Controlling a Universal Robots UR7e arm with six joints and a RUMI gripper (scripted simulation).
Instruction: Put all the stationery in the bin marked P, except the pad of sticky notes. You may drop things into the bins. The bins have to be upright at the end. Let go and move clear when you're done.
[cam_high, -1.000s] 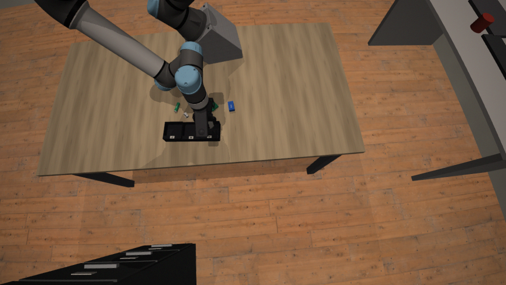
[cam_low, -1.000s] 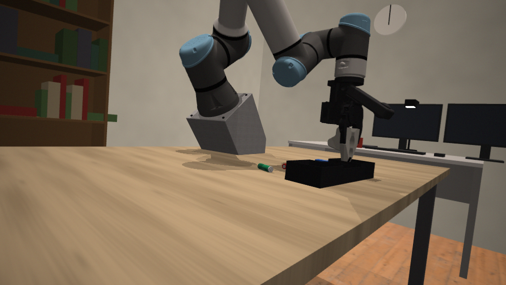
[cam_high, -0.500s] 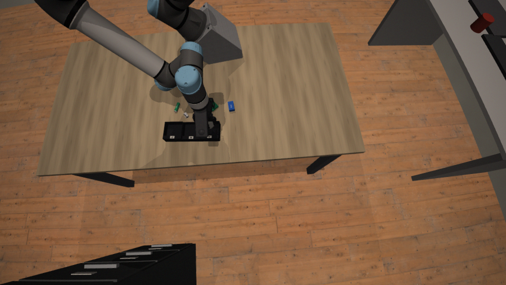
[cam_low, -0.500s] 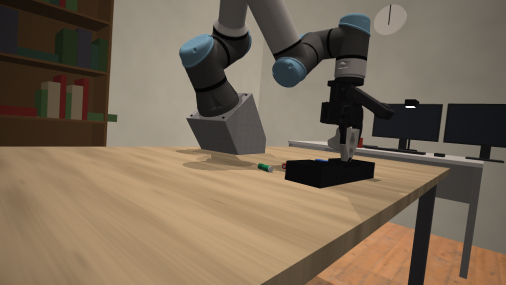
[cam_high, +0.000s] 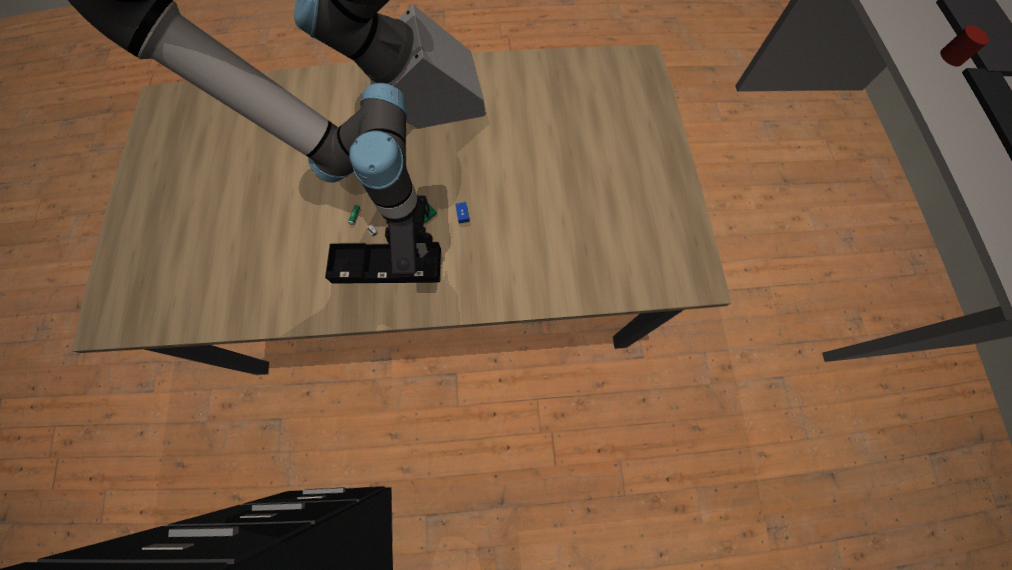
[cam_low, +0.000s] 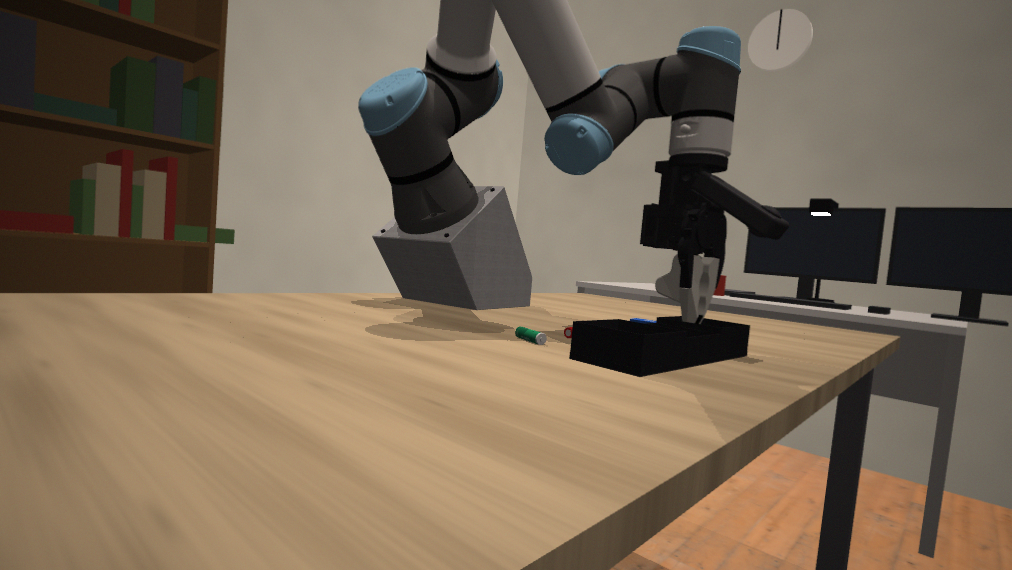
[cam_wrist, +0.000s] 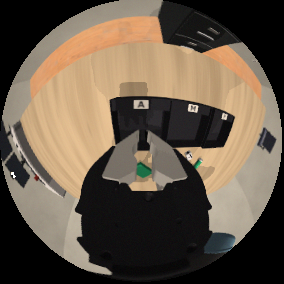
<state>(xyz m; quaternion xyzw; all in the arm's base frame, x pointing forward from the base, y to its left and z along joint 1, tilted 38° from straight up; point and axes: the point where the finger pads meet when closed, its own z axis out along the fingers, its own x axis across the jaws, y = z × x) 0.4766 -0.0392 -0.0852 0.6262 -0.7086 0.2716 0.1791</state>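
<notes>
A black row of three bins (cam_high: 382, 263) stands near the table's front; in the wrist view (cam_wrist: 170, 125) I read an A on the nearest bin, and the other two labels are too small to read. My gripper (cam_low: 692, 316) is shut, with its fingertips lowered into the end bin marked A (cam_wrist: 141, 104). I see nothing between the fingers (cam_wrist: 145, 134). A green flat thing (cam_high: 429, 211) lies on the table just behind the bins, partly hidden by the arm. A blue block (cam_high: 463, 211) lies to its right. A green cylinder (cam_high: 354, 214) and a small white-and-red thing (cam_high: 371, 230) lie behind the bins' left half.
The robot's grey base (cam_high: 442, 70) stands at the back of the table. A desk with monitors (cam_low: 878, 247) is off to the right, a bookshelf (cam_low: 106, 141) to the left, and a black cabinet (cam_high: 233, 531) on the floor in front.
</notes>
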